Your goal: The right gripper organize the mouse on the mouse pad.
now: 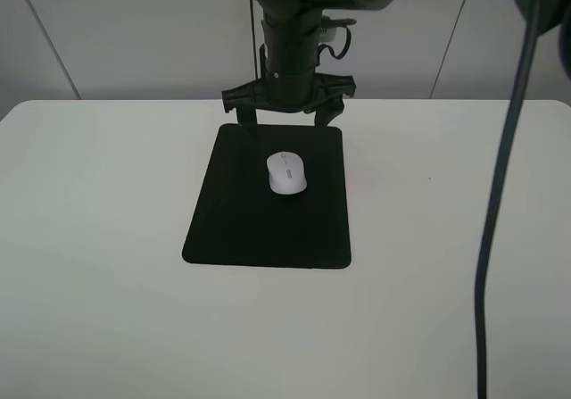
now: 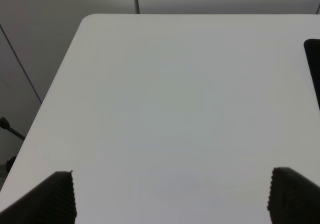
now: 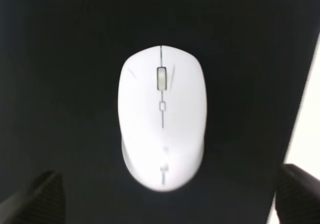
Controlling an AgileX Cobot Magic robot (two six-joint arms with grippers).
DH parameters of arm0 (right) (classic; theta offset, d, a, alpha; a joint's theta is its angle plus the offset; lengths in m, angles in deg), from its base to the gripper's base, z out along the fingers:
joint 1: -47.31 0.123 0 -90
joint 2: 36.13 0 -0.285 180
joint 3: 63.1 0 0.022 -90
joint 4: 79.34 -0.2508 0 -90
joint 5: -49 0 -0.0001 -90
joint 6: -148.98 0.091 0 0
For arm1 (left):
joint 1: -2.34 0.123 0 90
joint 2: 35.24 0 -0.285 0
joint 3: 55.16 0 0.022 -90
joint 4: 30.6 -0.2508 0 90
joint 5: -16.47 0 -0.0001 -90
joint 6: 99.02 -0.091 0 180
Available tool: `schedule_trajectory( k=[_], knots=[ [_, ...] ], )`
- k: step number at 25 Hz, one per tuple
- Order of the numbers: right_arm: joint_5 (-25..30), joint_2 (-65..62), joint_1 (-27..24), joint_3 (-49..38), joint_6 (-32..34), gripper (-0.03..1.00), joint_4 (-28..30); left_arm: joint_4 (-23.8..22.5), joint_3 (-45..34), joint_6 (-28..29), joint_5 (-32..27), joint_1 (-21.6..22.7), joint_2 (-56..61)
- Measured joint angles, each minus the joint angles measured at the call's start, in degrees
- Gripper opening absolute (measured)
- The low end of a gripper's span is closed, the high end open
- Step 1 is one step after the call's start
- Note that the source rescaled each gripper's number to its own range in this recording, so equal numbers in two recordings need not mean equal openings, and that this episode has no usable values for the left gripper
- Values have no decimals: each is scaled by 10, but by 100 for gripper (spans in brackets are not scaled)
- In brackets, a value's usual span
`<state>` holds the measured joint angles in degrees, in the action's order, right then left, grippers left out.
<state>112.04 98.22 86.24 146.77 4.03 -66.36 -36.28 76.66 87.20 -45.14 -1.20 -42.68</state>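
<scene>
The white mouse (image 1: 286, 173) lies on the upper middle of the black mouse pad (image 1: 259, 229), its scroll wheel end toward the far side. My right gripper (image 1: 287, 129) hangs open over the pad's far edge, just behind the mouse and not touching it. In the right wrist view the mouse (image 3: 161, 119) sits centred between the spread fingers (image 3: 45, 199) on the pad (image 3: 60, 58), and the gripper (image 3: 170, 211) is empty. My left gripper (image 2: 172, 199) is open and empty over bare table; it does not show in the exterior view.
The white table (image 1: 89, 238) surrounds the pad. A thick black cable (image 1: 500, 203) hangs down on the right. A corner of the pad (image 2: 314, 68) shows in the left wrist view. The table's far edge (image 1: 134, 102) meets a grey wall.
</scene>
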Motion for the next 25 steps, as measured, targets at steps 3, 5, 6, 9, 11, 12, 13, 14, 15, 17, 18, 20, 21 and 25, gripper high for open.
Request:
schedule_trajectory(
  k=[3, 5, 6, 9, 11, 12, 13, 14, 15, 17, 18, 20, 21, 25],
  knots=[
    [24, -12, 0, 1, -44, 100, -19, 0, 0, 0, 0, 0, 0],
    [31, -14, 0, 1, -60, 100, -29, 0, 0, 0, 0, 0, 0],
    [36, -15, 0, 1, -75, 100, -41, 0, 0, 0, 0, 0, 0],
    [51, -23, -1, 1, -93, 100, -63, 0, 0, 0, 0, 0, 0],
    [60, -28, -6, 1, -95, 100, -67, 0, 0, 0, 0, 0, 0],
    [63, -32, -8, 1, -95, 100, -67, 0, 0, 0, 0, 0, 0],
    [64, -34, -10, 1, -96, 100, -65, 0, 0, 0, 0, 0, 0],
    [65, -38, -14, 1, -99, 100, -63, 0, 0, 0, 0, 0, 0],
    [66, -41, -17, 1, -102, 100, -60, 0, 0, 0, 0, 0, 0],
    [65, -48, -24, -4, -104, 100, -60, 0, 0, 0, 0, 0, 0],
    [65, -56, -29, -16, -104, 100, -60, 0, 0, 0, 0, 0, 0],
    [63, -80, -39, -61, -104, 100, -65, 0, 0, 0, 0, 0, 0],
    [54, -94, -46, -90, -104, 100, -70, 0, 0, 0, 0, 0, 0],
    [2, -156, -89, -205, -98, 100, -80, 0, 0, 0, 0, 0, 0]
  ],
)
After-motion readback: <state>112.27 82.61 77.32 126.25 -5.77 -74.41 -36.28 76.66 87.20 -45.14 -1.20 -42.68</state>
